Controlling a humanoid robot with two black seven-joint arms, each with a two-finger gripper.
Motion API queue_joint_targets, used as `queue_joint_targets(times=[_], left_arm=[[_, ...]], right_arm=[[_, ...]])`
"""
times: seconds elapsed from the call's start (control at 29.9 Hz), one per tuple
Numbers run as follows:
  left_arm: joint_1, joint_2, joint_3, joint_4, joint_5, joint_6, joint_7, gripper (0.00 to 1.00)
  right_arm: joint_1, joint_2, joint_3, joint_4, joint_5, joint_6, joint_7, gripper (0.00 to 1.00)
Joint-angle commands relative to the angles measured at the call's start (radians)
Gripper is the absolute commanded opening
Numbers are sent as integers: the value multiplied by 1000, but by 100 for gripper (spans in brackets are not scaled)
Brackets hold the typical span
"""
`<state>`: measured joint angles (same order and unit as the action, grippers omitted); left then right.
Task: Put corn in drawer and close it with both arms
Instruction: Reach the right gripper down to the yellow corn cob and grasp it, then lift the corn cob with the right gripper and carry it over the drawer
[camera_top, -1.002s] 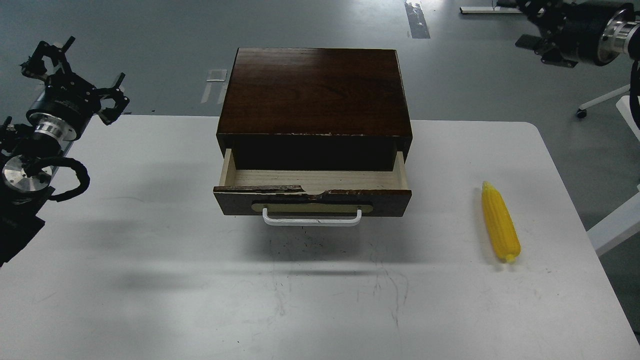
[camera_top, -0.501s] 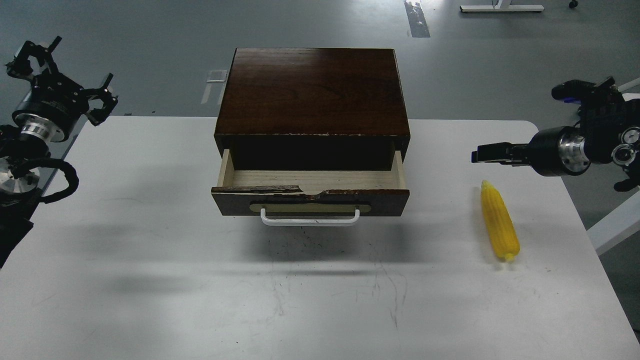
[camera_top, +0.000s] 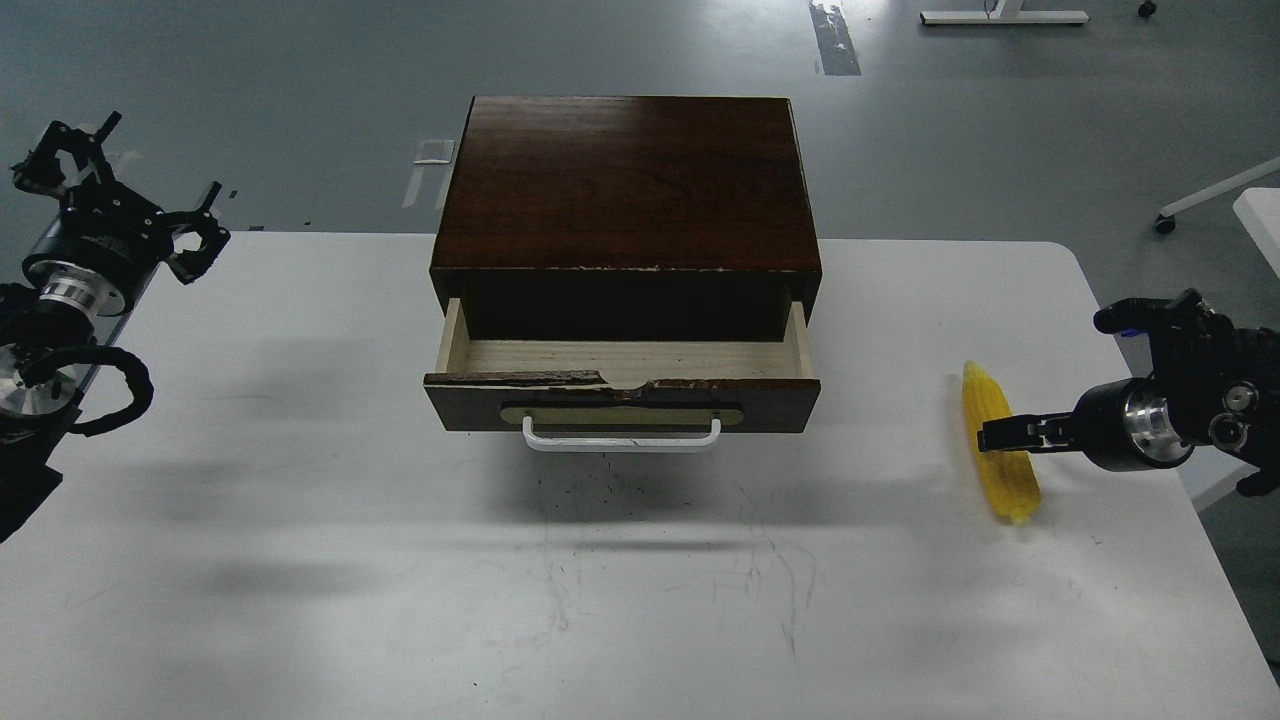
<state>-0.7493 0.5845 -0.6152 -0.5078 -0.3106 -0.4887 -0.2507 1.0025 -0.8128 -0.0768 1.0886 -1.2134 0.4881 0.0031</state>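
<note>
The yellow corn (camera_top: 1010, 487) lies on the white table (camera_top: 300, 520) at the right, tip pointing away from me. The drawer (camera_top: 620, 360) of the dark brown cabinet (camera_top: 630, 180) is pulled open, and its pale wood inside is empty. It has a chipped front edge and a white handle (camera_top: 620, 442). My right gripper (camera_top: 1000, 437) comes in from the right, and its thin dark fingers cross over the middle of the corn. They are seen side-on, so I cannot tell open from shut. My left gripper (camera_top: 160, 155) is open and empty, raised off the table's far left corner.
The table's right edge is close to the right of the corn. White furniture legs (camera_top: 1200, 195) stand on the grey floor at the far right. The cabinet sits at the table's far middle, and its open drawer juts toward me.
My right arm has swung down from the upper right, so its fingers now overlap the corn's middle. The left gripper drifted slightly left and down. The corn and drawer have not moved.
</note>
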Motion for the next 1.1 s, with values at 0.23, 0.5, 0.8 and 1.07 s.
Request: queue_joint_targets(times=[0.23, 0.5, 0.8, 1.07], left_arm=[[-5, 0, 0, 0, 4, 0, 1, 98], [-4, 14, 0, 0, 2, 0, 1, 98], [-4, 23, 0, 0, 4, 0, 1, 98], [-7, 25, 0, 0, 5, 0, 1, 98]], right_arm=[[-27, -2, 41, 14, 9, -10, 9, 36], [97, -60, 42, 92, 11, -10, 18, 17], [435, -115, 43, 270, -9, -6, 106, 13], [668, 33, 55, 338, -122, -8, 142, 12]])
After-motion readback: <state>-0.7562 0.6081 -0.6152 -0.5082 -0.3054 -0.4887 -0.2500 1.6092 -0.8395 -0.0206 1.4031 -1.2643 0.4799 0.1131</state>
